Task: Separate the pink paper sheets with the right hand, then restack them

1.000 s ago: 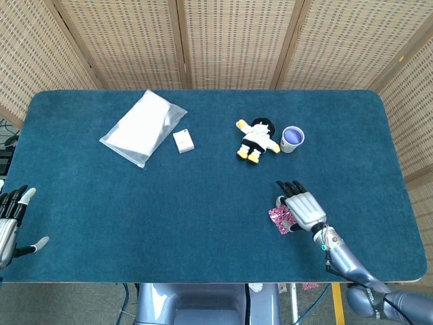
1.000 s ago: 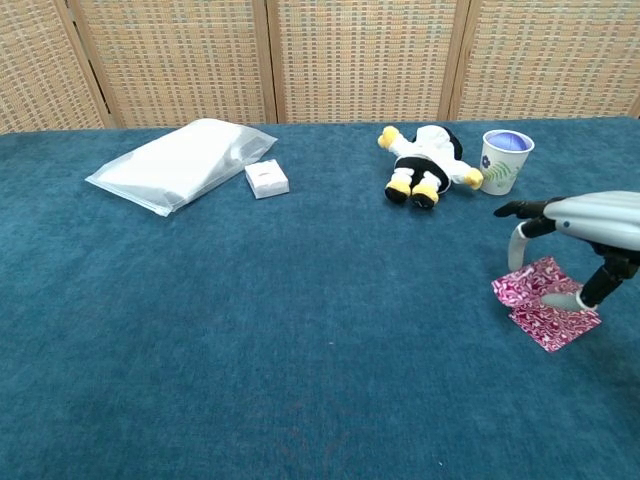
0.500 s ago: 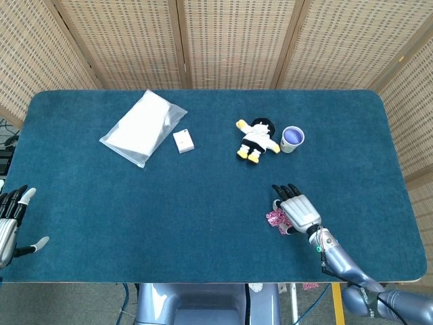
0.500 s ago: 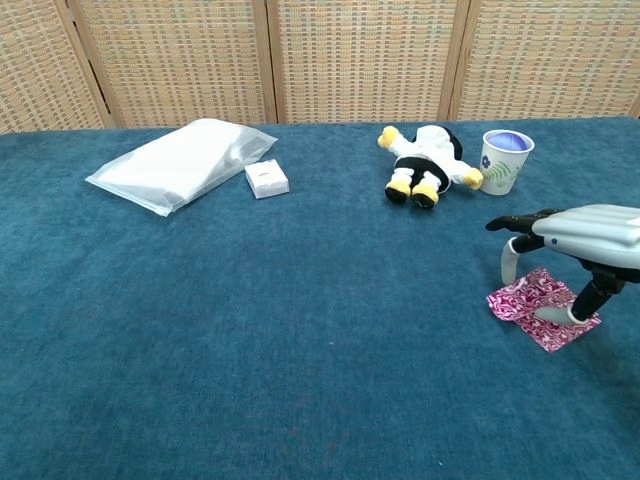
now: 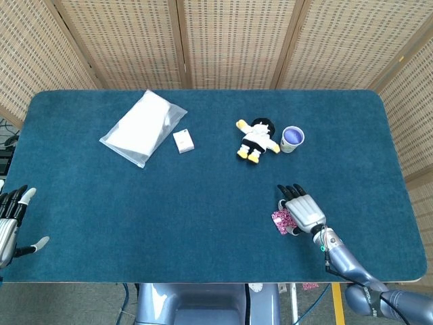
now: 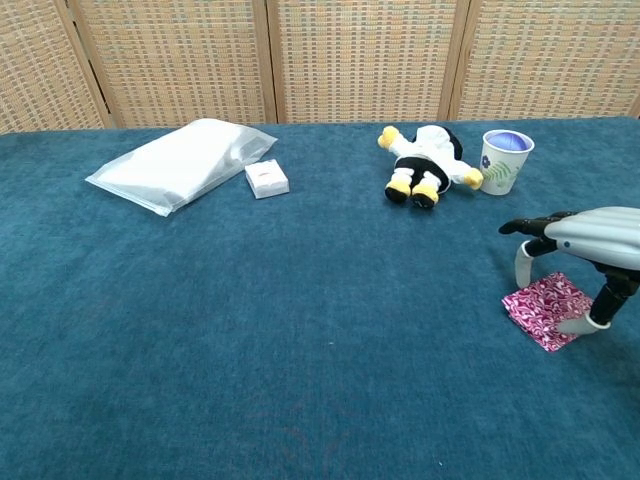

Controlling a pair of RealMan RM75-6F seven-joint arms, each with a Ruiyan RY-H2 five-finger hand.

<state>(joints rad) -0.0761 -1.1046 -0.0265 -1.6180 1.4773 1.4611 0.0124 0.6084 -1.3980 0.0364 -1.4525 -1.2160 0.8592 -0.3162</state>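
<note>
right hand (image 6: 585, 245) over pink paper sheets (image 6: 545, 308) | cup (image 6: 504, 161) (contents unclear)

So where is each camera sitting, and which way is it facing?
Head view: high above the near edge, looking down on the whole table; shows the left hand and right hand.
Chest view: low at the near edge, facing across toward the screens; shows only the right hand.
Shared: pink sheets, doll, cup.
</note>
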